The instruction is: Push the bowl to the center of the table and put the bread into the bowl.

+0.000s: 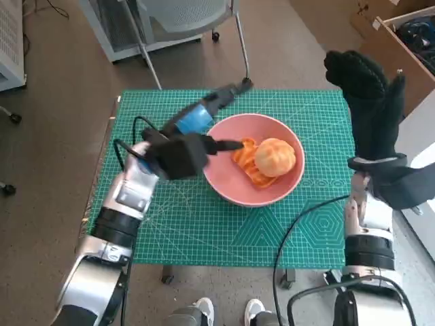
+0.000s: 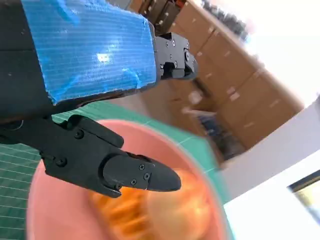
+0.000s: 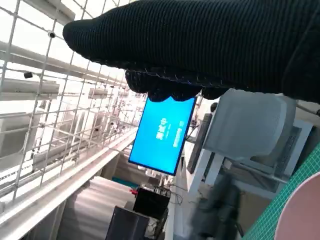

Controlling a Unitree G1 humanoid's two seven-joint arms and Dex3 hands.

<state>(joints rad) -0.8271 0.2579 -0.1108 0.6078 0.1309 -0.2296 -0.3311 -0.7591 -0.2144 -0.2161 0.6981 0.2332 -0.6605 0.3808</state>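
Observation:
A pink bowl (image 1: 224,180) sits near the middle of the green cutting mat (image 1: 190,231). Inside it lie a round orange-brown bread (image 1: 275,156) and a ridged orange piece (image 1: 243,159) beside it. My left hand (image 1: 182,146) hovers over the bowl's far-left rim, fingers spread and holding nothing; the left wrist view shows its fingers (image 2: 135,175) above the bowl (image 2: 45,200) and the blurred bread (image 2: 175,205). My right hand (image 1: 370,88) is raised at the table's right edge, away from the bowl, fingers up and empty. The right wrist view shows the glove (image 3: 210,45) and a sliver of bowl rim (image 3: 302,215).
A chair with metal legs (image 1: 241,41) stands behind the table. A cardboard box (image 1: 401,41) is at the far right. A person's feet (image 1: 228,312) show at the table's near edge. Black cables (image 1: 292,231) run over the mat's near right part.

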